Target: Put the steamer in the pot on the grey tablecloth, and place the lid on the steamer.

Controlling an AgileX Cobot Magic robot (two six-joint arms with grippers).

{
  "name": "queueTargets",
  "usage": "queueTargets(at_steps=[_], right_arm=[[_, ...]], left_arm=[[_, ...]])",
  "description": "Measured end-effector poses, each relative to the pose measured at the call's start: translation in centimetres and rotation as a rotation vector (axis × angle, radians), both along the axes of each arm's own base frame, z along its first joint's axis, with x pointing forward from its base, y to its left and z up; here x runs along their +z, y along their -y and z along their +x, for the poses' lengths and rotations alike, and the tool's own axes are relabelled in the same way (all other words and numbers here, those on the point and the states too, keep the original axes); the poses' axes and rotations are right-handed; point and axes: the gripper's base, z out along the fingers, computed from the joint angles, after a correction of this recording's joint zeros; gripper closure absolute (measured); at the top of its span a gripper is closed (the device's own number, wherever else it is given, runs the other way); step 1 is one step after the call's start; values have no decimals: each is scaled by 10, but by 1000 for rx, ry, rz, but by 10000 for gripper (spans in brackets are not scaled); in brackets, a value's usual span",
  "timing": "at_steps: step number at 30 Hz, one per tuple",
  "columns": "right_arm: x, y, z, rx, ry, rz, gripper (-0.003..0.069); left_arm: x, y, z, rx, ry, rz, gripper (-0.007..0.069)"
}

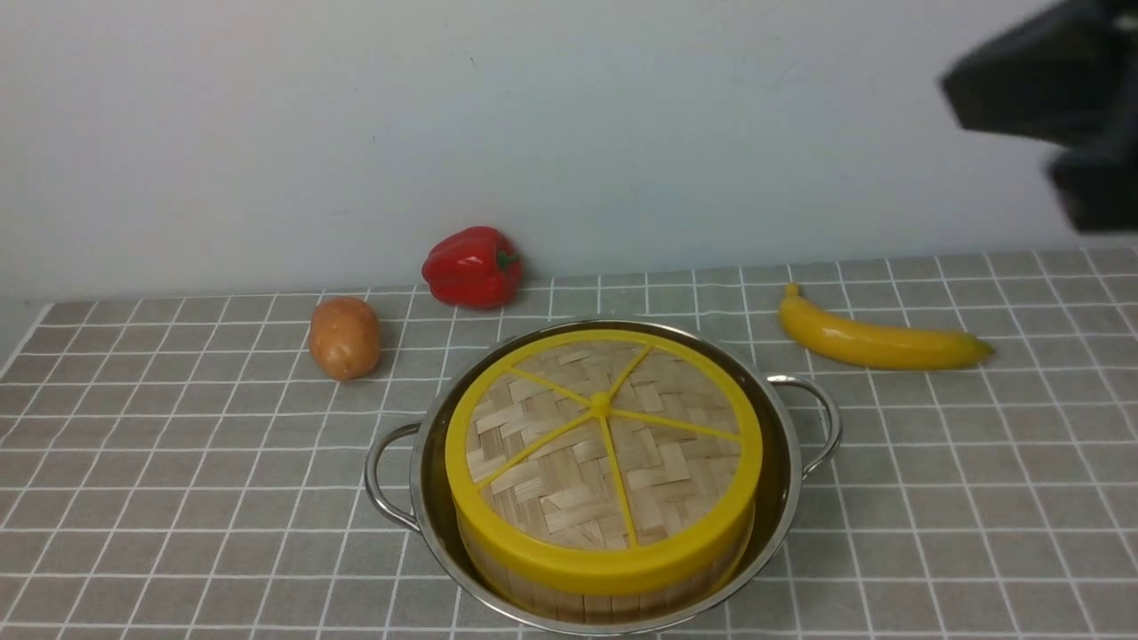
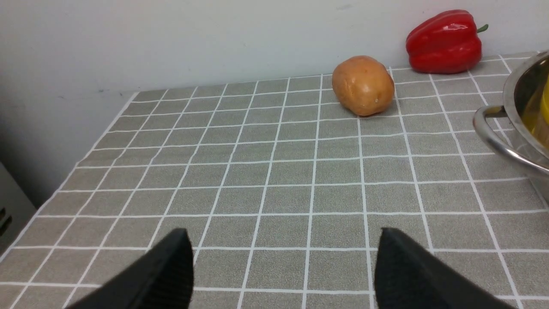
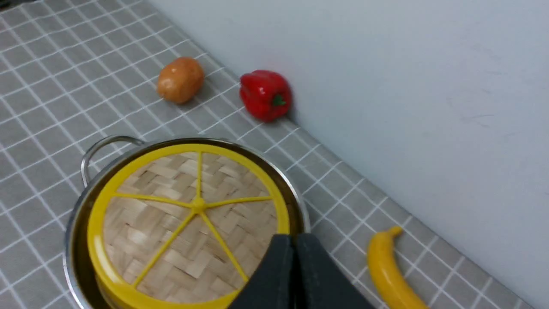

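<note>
Right gripper [image 3: 295, 240] pressed shut, empty, high up to the right of round woven-bamboo yellow-rimmed lid [image 1: 603, 444] capping slatted bamboo steamer [image 1: 569, 594] inside shiny steel pot [image 1: 782, 462]. Left gripper [image 2: 285, 253] spread wide, empty, over grey white-gridded tablecloth [image 1: 178, 462]. Plain pale wall [image 1: 356, 133] at twelve o'clock.

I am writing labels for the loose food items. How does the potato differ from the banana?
The potato is brown and egg-shaped; the banana is yellow, long and curved. The potato lies left of the pot, beside the red pepper; the banana lies alone on the right. Both rest on the grey tablecloth, touching nothing else.
</note>
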Motion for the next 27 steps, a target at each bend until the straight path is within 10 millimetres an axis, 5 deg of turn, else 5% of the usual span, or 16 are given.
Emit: queueTargets(at_steps=[2, 5, 6, 12, 23, 27], right_arm=[[-18, 33, -31, -74, 118, 35, 620], [-38, 51, -47, -146, 183, 72, 613], [-61, 64, -57, -232, 213, 128, 603], [-116, 93, -81, -509, 315, 302, 582], [-230, 99, -103, -584, 442, 400, 535], [-248, 99, -100, -596, 387, 399, 519]], left_arm=[[0, 0, 0, 0, 1, 0, 99], [0, 0, 0, 0, 1, 0, 99], [0, 0, 0, 0, 1, 0, 99], [0, 0, 0, 0, 1, 0, 99], [0, 0, 0, 0, 1, 0, 99], [0, 0, 0, 0, 1, 0, 99]])
